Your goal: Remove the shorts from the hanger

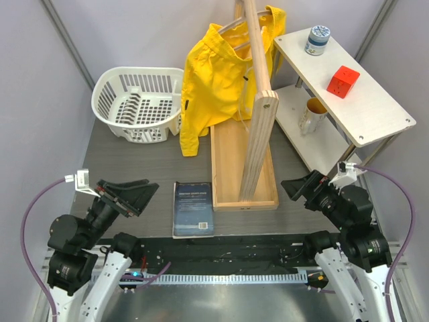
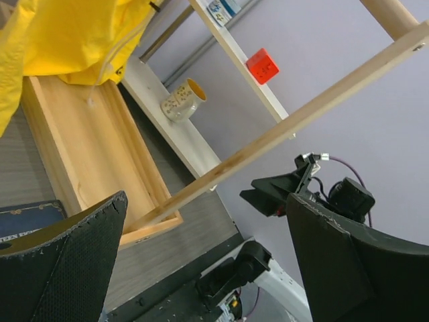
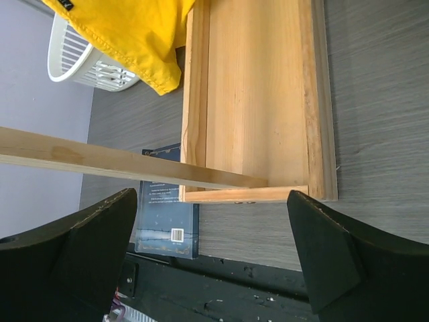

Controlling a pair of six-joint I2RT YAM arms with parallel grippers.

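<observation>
The bright yellow shorts [image 1: 218, 74] hang on the thin light-wood hanger [image 1: 226, 27] at the top of the upright wooden rack [image 1: 258, 100], drooping over the far end of its tray base [image 1: 231, 161]. The shorts also show in the left wrist view [image 2: 67, 33] and the right wrist view [image 3: 127, 27]. My left gripper [image 1: 134, 193] is open and empty, high at the near left, far from the shorts. In its own view [image 2: 206, 201] the jaws stand wide apart. My right gripper [image 1: 299, 186] is open and empty at the near right, facing the tray's near end [image 3: 213, 194].
A white basket [image 1: 137, 100] stands at the far left beside the shorts. A dark blue book [image 1: 193, 209] lies left of the tray's near end. A white two-level shelf [image 1: 375, 114] at the right holds a red cube [image 1: 342, 81], a jar [image 1: 318, 39] and a mug [image 1: 312, 115].
</observation>
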